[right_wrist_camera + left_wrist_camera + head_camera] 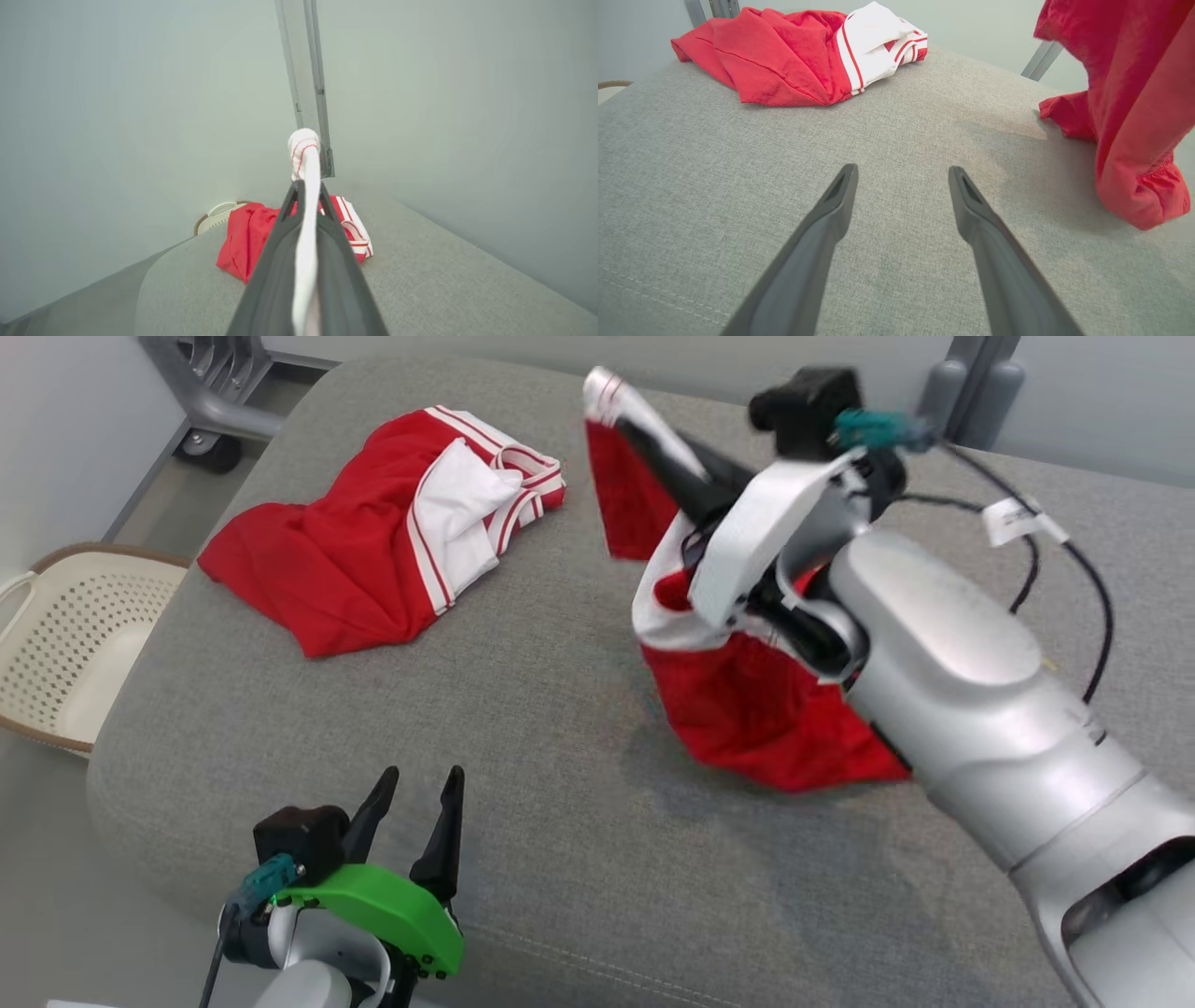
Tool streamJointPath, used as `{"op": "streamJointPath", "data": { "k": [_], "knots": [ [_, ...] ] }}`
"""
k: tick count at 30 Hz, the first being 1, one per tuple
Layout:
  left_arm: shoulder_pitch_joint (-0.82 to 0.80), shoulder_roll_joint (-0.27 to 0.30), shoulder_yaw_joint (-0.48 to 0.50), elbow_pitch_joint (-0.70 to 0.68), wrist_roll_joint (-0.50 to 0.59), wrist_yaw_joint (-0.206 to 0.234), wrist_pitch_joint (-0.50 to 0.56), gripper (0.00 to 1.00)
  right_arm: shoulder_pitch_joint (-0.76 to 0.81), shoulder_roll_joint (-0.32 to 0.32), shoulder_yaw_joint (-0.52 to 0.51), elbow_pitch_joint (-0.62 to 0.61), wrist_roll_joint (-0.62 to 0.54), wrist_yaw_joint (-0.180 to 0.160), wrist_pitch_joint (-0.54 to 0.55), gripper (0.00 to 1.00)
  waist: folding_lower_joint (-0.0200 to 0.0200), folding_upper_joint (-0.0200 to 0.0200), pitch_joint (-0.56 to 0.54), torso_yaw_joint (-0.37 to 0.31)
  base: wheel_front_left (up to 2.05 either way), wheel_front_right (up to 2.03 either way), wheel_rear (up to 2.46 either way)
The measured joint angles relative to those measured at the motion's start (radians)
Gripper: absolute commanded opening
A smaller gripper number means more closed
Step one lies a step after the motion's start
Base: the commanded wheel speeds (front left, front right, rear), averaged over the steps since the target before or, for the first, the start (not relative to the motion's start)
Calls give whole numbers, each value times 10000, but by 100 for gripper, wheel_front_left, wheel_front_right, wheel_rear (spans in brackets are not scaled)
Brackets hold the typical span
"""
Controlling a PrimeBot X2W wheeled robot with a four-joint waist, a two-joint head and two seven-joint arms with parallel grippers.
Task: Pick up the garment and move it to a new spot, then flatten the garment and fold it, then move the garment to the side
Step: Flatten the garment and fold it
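The garment [345,560], red with a white panel and striped trim, lies bunched at the far left of the grey cushion [523,728]; no lettering shows. It also appears in the left wrist view [784,56] and beyond my right fingers [245,238]. My right gripper [621,422] is raised near the far middle, shut on the white striped trim [304,149] of a smaller red piece [766,709], which hangs down with its lower end on the cushion [1125,93]. My left gripper [422,779] rests open and empty near the front edge [903,172].
A cream perforated basket [65,635] stands on the floor left of the cushion. A grey metal frame with a wheel [215,401] is behind the far left corner. A black cable [1102,607] loops beside my right forearm. Pale walls lie behind.
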Motion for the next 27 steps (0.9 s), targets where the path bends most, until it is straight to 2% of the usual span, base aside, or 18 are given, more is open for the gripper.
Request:
{"op": "streamJointPath", "data": {
  "k": [2,5,7,12,16,21,25,27],
  "knots": [
    [137,27,40,-4,42,0,0,100,-276,-117,-867,25,290,-173,-359,0,0,0,-74,-177,0,0,0],
    [374,92,48,0,56,0,0,100,-560,-274,-2134,198,744,-1035,-796,0,0,0,-176,-476,0,0,0],
    [421,142,44,-10,86,0,0,100,-588,-550,-2462,451,844,-1375,-851,0,0,0,-243,-694,0,0,0],
    [479,138,19,-27,209,0,-2,100,-529,-1200,-2161,834,830,-1434,-157,0,0,1,-436,-1231,0,0,0],
    [502,12,-25,-33,230,0,0,100,-279,-1302,-1854,698,863,-1313,497,0,0,0,-632,-1598,0,0,0],
    [665,-73,-15,-61,318,0,2,100,189,-1513,-1825,180,1076,-1388,1116,0,0,0,-915,-1893,0,0,0],
    [1046,-12,276,-67,328,0,0,100,630,-1657,-2648,-163,1615,-2201,1225,0,0,0,-1016,-2182,0,0,0],
    [1080,-15,236,-96,343,0,2,100,895,-1987,-3166,-161,1766,-2439,1212,0,0,0,-1012,-2315,0,0,0]
  ]
}}
